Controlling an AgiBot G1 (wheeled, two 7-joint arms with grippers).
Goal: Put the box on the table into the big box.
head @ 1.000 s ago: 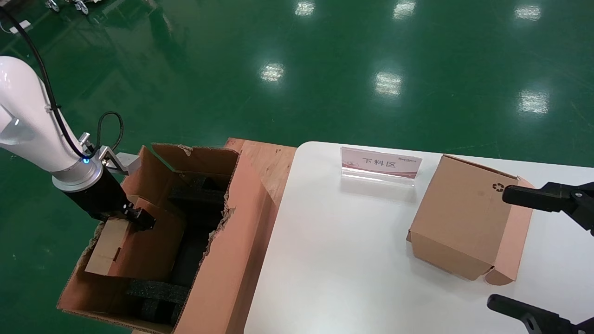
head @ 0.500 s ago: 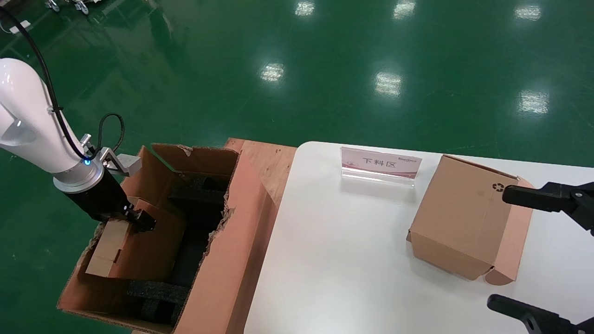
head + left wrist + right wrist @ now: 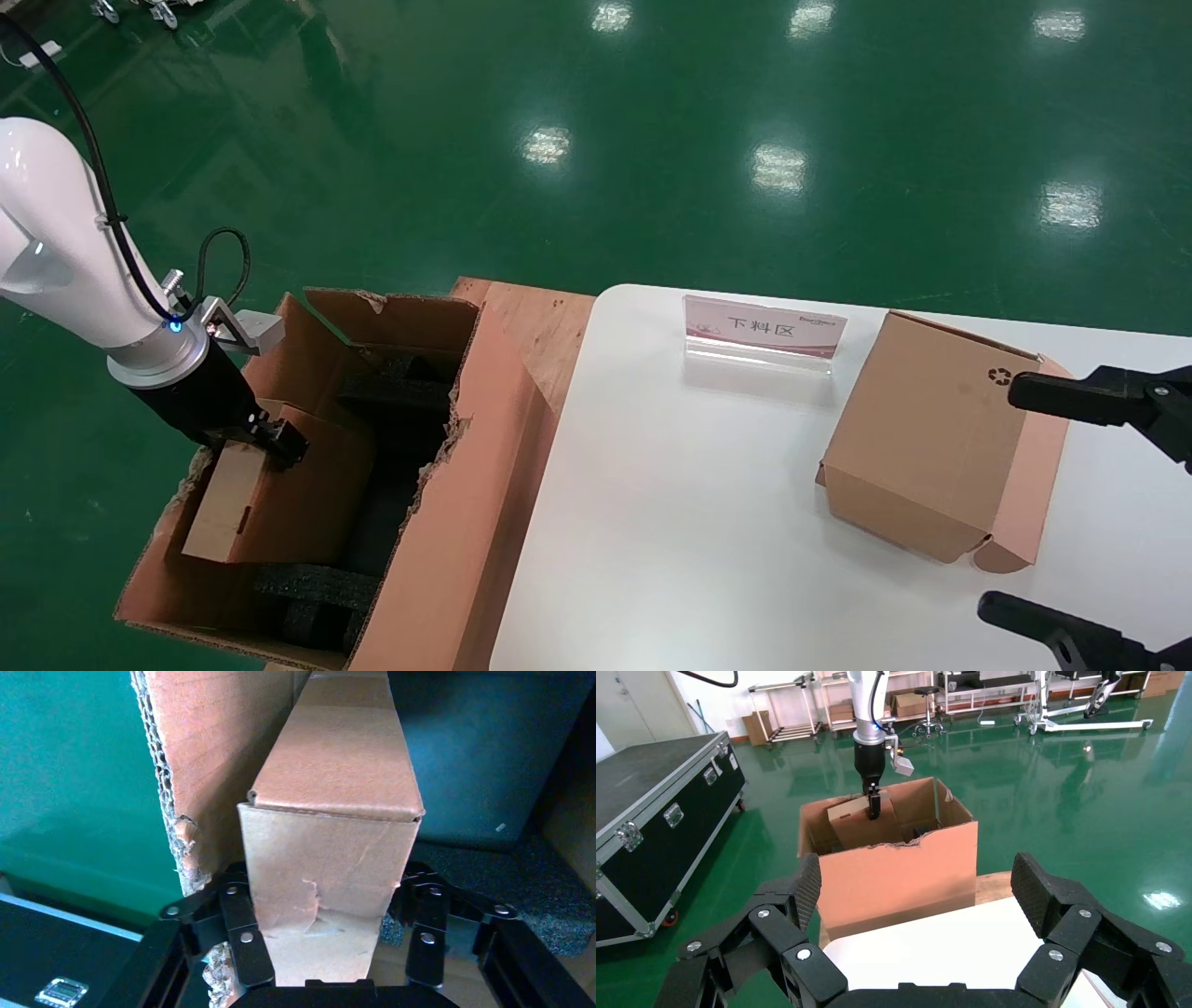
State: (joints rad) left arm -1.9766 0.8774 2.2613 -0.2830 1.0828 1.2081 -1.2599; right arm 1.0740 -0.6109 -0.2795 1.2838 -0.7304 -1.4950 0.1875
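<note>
The box (image 3: 279, 503), a small plain brown carton, hangs tilted inside the big box (image 3: 466, 522), against its far-left wall. My left gripper (image 3: 279, 443) is opening at the carton's upper edge. In the left wrist view the box (image 3: 330, 860) fills the space between my left gripper (image 3: 327, 881) fingers, beside the big box's ragged wall (image 3: 204, 776). From the right wrist, the big box (image 3: 905, 874) shows with the left gripper (image 3: 873, 804) reaching into it. My right gripper (image 3: 996, 499) stays open at the table's right edge, and the right wrist view shows the right gripper (image 3: 916, 888) with nothing in it.
A similar carton with a recycling symbol (image 3: 922, 438) stands on the white table (image 3: 670, 522) by my right fingers. A sign holder (image 3: 764, 326) stands at the back. Black foam blocks (image 3: 317, 582) lie in the big box, which rests on a wooden pallet (image 3: 535, 317). A black flight case (image 3: 652, 825) stands beyond.
The small box has shifted slightly down and to the right inside the big box, while my left gripper has barely moved. The right arm has not moved.
</note>
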